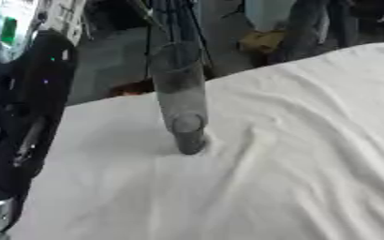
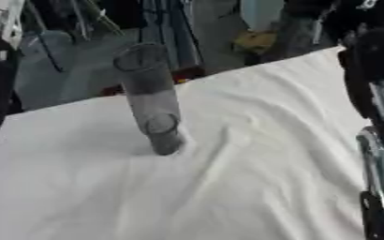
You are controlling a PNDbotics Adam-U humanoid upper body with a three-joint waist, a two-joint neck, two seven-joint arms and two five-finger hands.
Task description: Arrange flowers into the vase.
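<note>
A tall clear glass vase (image 1: 181, 96) stands upright on the white cloth-covered table (image 1: 293, 154), left of the middle and near the far edge. I see nothing inside it. My left arm (image 1: 23, 117), black with a silver joint at the bottom, runs down the left edge of the left eye view, apart from the vase. Black and silver, my right arm (image 2: 375, 108) runs down the right edge of the right eye view. My right hand shows in the right eye view. A flower's green stem is visible just above the vase.
The cloth is wrinkled, with folds running from the vase toward the front right. Past the far table edge lie dark clutter, a yellowish thing (image 1: 261, 41) and a small reddish thing (image 1: 129, 88).
</note>
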